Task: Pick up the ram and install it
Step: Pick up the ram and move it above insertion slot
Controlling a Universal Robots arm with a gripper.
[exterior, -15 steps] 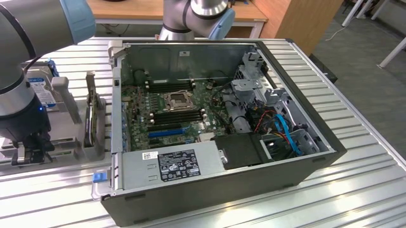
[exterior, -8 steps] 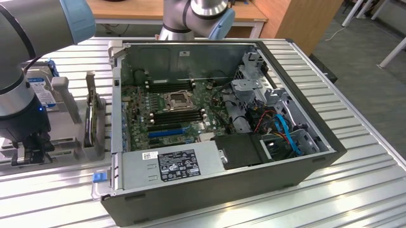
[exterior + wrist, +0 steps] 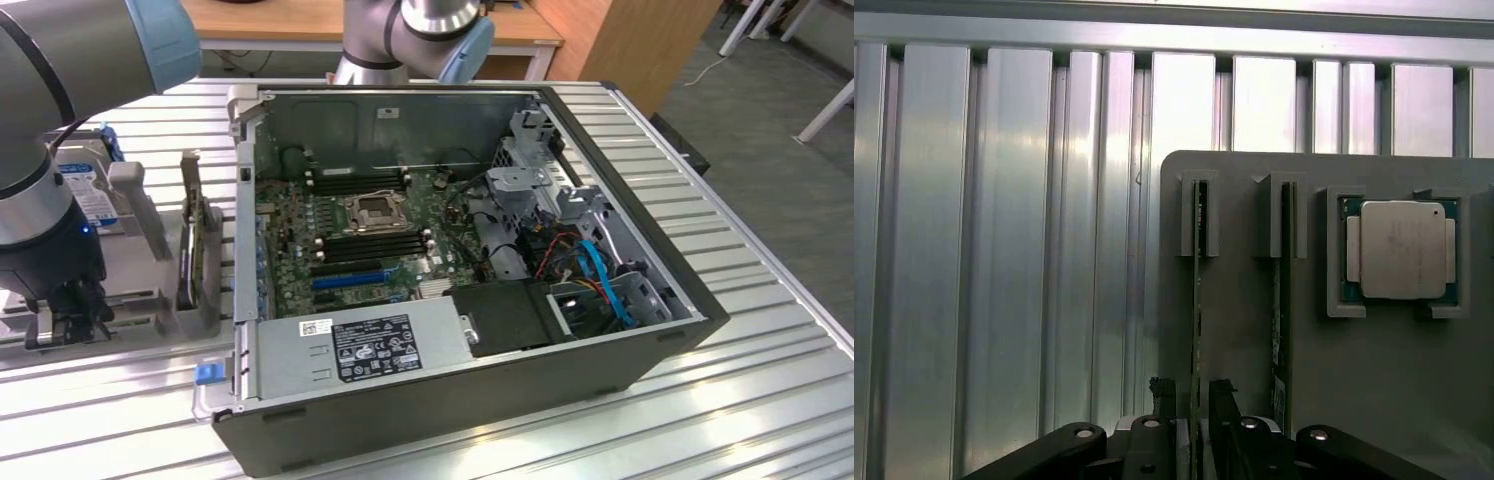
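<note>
Ribbed aluminium worktop (image 3: pixel 747 400) runs under everything in the exterior view, with the open computer case (image 3: pixel 641 350) lying on it and the motherboard (image 3: pixel 360 230) bare inside, long dark slots flanking its socket. At the exterior view's left of the case my arm (image 3: pixel 34 190) hangs low over a grey holder (image 3: pixel 140 300). It is near a hard drive (image 3: pixel 94 195) with a blue-white label and a dark expansion card (image 3: pixel 200 250) standing on edge. From the wrist view I look straight down on that holder. The ram (image 3: pixel 1198 300) stands on its long edge in a notched slot, a second stick (image 3: pixel 1279 300) stands parallel just beside it, and a processor (image 3: pixel 1399 250) sits in its own pocket beyond that. My fingers (image 3: pixel 1221 398) are spread, one on each side of the ram, and as far as I can see neither pad presses it, so nothing is held. I judge the stick light and stiff along its length but thin (a board like this would sooner crack than bend), with small chips on its faces that a hard pinch could harm. Those flat faces look smooth, so too gentle a squeeze may let it slip or tilt. The sound hold, to my mind, is across the two faces near the upper edge and square to the board. That keeps me off the contact edge, which I take to be down in the slot, and clear of the neighbouring stick.
</note>
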